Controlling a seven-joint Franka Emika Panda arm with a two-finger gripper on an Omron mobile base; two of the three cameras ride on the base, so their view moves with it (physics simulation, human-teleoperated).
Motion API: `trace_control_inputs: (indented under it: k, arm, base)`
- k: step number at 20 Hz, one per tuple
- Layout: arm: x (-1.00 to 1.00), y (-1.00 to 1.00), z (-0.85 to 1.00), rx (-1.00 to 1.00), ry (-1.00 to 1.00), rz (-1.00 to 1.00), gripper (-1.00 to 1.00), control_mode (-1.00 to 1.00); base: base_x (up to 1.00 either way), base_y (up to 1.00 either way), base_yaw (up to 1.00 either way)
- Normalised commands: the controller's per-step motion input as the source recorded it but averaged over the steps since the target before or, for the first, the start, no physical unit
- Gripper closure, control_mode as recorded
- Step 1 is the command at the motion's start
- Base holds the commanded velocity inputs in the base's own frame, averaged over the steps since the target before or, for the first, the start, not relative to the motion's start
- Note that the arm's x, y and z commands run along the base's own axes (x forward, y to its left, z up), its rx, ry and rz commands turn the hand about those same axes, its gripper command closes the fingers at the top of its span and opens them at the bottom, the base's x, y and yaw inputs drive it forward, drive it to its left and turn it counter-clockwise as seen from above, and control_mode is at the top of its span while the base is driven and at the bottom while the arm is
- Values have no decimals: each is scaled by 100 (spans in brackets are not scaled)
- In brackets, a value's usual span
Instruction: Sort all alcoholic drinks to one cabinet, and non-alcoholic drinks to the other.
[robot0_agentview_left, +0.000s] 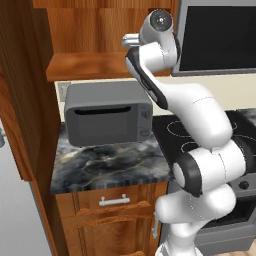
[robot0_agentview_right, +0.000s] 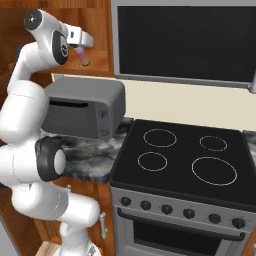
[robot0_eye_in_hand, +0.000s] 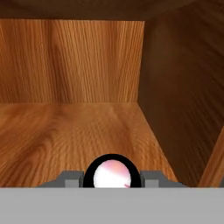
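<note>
Reddish-brown wood is framing the left base view; the cabinet (robot0_agentview_left: 107, 37) is standing open above the bench (robot0_agentview_left: 107, 167), its shelf jutting out over a grey microwave (robot0_agentview_left: 107, 119); the white arm (robot0_agentview_left: 200, 130) is rising from the lower right and reaching up into the cabinet opening, its wrist sitting level with the shelf; a black stovetop (robot0_agentview_left: 172, 137) is lying just beside the microwave.

Seen from the right base view, the arm is climbing the left edge; the pincer (robot0_agentview_right: 82, 47) is sitting high up at the cabinet (robot0_agentview_right: 97, 30) — clamped on a small pinkish bottle (robot0_agentview_right: 84, 56) that is hanging down below the hand, above the microwave (robot0_agentview_right: 82, 109); a stove (robot0_agentview_right: 182, 165) with four rings is lying to the right, a dark hood panel (robot0_agentview_right: 185, 40) hanging over it.

Looking along the hand, the cabinet's wooden floor (robot0_eye_in_hand: 70, 135) and walls are spreading ahead; the fingers (robot0_eye_in_hand: 70, 178) are pressing on either side of the bottle's round pale-pink end (robot0_eye_in_hand: 112, 175), ringed in black.
</note>
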Motion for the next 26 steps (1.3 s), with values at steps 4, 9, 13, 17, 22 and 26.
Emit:
trace_control_inputs:
  k: [4,9,13,17,22,26]
  arm:
    - [46,-2,-36,0,0,0,100,-100]
    - [39,0,-35,0,0,0,100,-100]
    - [47,0,-3,0,-1,0,100,-100]
    - [36,0,-3,0,0,0,-100,-100]
    - [21,0,-1,0,0,0,-100,-100]
    - [33,0,0,0,0,0,-100,-100]
  base:
    - [0,0,0]
    - [0,0,0]
    - [0,0,0]
    - [0,0,0]
    - [0,0,0]
    - [0,0,0]
